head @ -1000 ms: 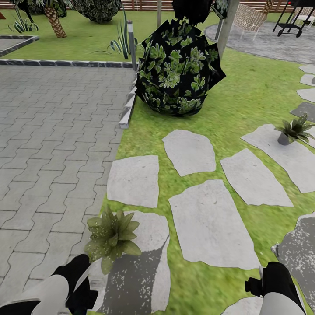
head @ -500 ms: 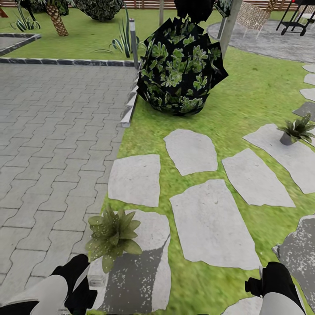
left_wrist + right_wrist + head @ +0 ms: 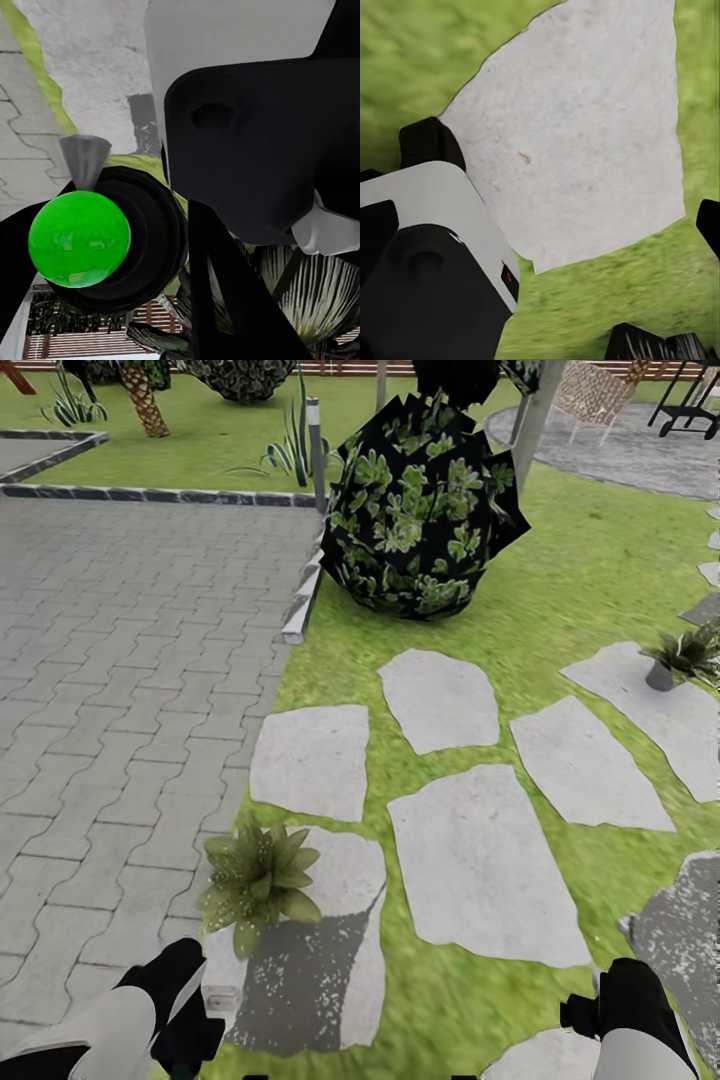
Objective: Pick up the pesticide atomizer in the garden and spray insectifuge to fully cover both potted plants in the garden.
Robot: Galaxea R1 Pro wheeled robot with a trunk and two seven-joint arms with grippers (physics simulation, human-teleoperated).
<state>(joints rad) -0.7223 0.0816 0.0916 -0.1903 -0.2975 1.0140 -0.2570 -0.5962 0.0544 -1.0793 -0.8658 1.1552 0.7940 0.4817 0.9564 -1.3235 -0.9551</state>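
One potted plant [image 3: 258, 878], a speckled olive rosette, sits on a stepping stone [image 3: 310, 940] just ahead of my left arm. The other potted plant [image 3: 683, 658] stands in its grey pot on a stone at the far right. My left gripper [image 3: 188, 1028] is low at the bottom left, shut on the pesticide atomizer [image 3: 146, 240]. The left wrist view shows that bottle end-on as a dark round body with a grey nozzle tip [image 3: 84, 156] and a bright green ball [image 3: 79, 238] in front. My right gripper [image 3: 682, 289] hangs open over a pale stone [image 3: 585, 135] and grass.
A big dark round bush [image 3: 420, 510] stands straight ahead on the lawn. Grey paving [image 3: 120, 660] with a raised kerb [image 3: 303, 600] lies to the left. Several stepping stones [image 3: 480, 860] cross the grass. A lamp post [image 3: 316, 445], a tree trunk [image 3: 535, 420] and garden chairs [image 3: 590, 395] are beyond.
The whole picture has slid slightly, so the camera has moved; the near plant now sits a little higher in view. Both arms hold the same place in the frame.
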